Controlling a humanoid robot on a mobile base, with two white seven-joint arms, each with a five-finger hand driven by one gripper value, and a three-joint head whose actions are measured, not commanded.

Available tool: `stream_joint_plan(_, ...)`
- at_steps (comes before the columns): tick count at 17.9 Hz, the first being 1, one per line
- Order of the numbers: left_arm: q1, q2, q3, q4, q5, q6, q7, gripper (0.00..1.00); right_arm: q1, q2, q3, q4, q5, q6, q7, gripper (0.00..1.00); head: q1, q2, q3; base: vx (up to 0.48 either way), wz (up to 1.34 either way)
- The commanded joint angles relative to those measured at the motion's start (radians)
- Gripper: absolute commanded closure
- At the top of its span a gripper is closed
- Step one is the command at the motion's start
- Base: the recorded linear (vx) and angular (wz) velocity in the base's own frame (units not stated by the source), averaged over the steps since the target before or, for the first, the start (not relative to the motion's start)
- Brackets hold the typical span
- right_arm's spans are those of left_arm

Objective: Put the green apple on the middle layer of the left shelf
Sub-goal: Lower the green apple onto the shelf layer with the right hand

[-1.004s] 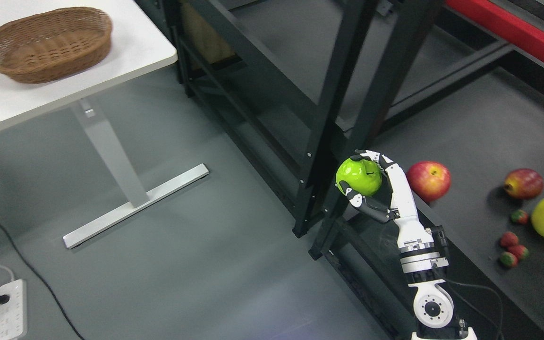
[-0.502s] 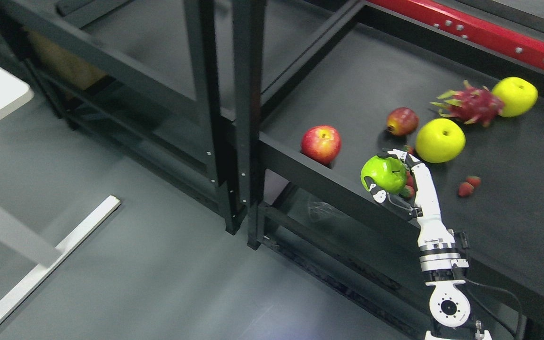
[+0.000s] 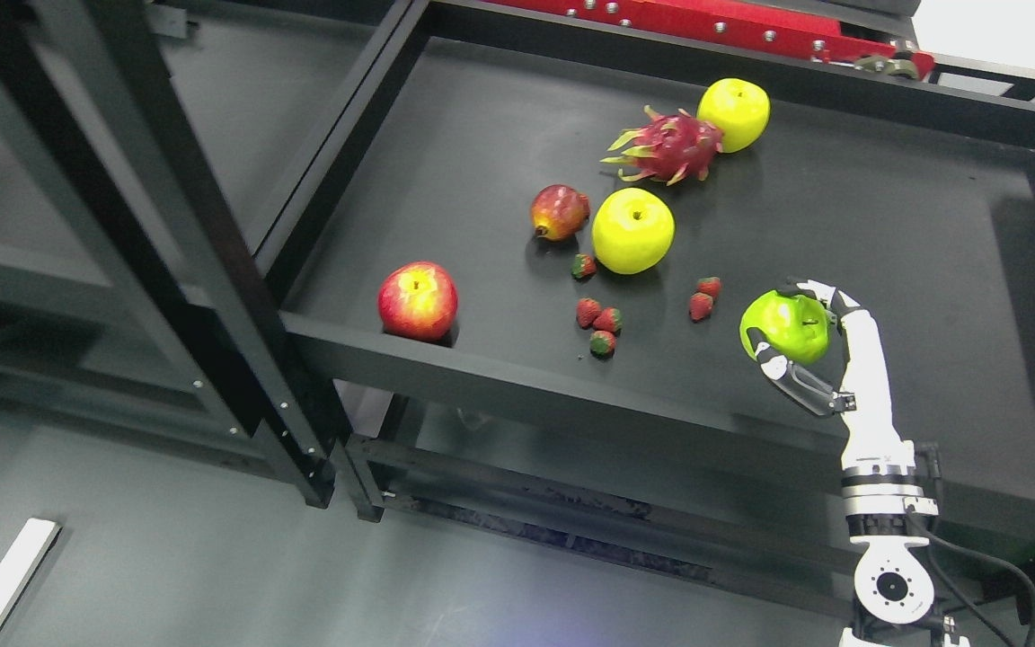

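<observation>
A black metal shelf (image 3: 499, 386) stands on a grey floor, its dark middle deck scattered with fruit; a second black rack (image 3: 167, 225) adjoins it on the left.

The green apple (image 3: 785, 326) is held above the right part of that deck, clear of the surface, gripped by the right hand (image 3: 807, 337). The apple sits on the left side of the hand: white fingertips (image 3: 818, 291) curl over its top and the thumb presses in from below left.

The right arm (image 3: 877, 467) rises nearly upright from the bottom edge at the right, wrist straight, palm facing left.

Left of the apple lie several strawberries (image 3: 601, 323). A red apple (image 3: 418, 301) rests at the deck's front left corner against the rim. Further back are a yellow apple (image 3: 632, 231), a small reddish fruit (image 3: 559, 212), a dragon fruit (image 3: 666, 146) and another yellow apple (image 3: 734, 113).
</observation>
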Motion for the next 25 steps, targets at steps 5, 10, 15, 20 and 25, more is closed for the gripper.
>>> stream_joint_plan(5, 0.000, 0.017, 0.000, 0.000, 0.000, -0.001, 0.000, 0.00, -0.031, -0.018, -0.060, 0.006, 0.001, 0.009, 0.000, 0.98, 0.0000, 0.000, 0.000, 0.137, -0.19)
stream_joint_plan(10, 0.000, 0.017, 0.000, 0.000, 0.000, -0.001, 0.000, 0.00, -0.045, -0.018, -0.055, 0.015, 0.003, 0.017, 0.000, 0.98, 0.0000, 0.000, 0.000, 0.130, -0.02)
stream_joint_plan(15, 0.000, 0.017, 0.000, 0.000, 0.000, 0.001, 0.000, 0.00, -0.129, -0.018, -0.039, 0.150, 0.000, 0.057, 0.001, 0.98, 0.0000, 0.000, 0.000, 0.125, 0.03)
stream_joint_plan(20, 0.000, 0.017, 0.000, 0.000, 0.000, -0.001, 0.000, 0.00, -0.168, -0.018, -0.040, 0.306, 0.009, 0.104, 0.009, 0.92, 0.0000, 0.000, 0.000, 0.103, 0.02)
stream_joint_plan(25, 0.000, 0.017, 0.000, 0.000, 0.000, 0.001, 0.000, 0.00, -0.159, -0.018, -0.045, 0.371, -0.074, 0.204, 0.013, 0.00, 0.0000, 0.000, 0.000, 0.066, 0.01)
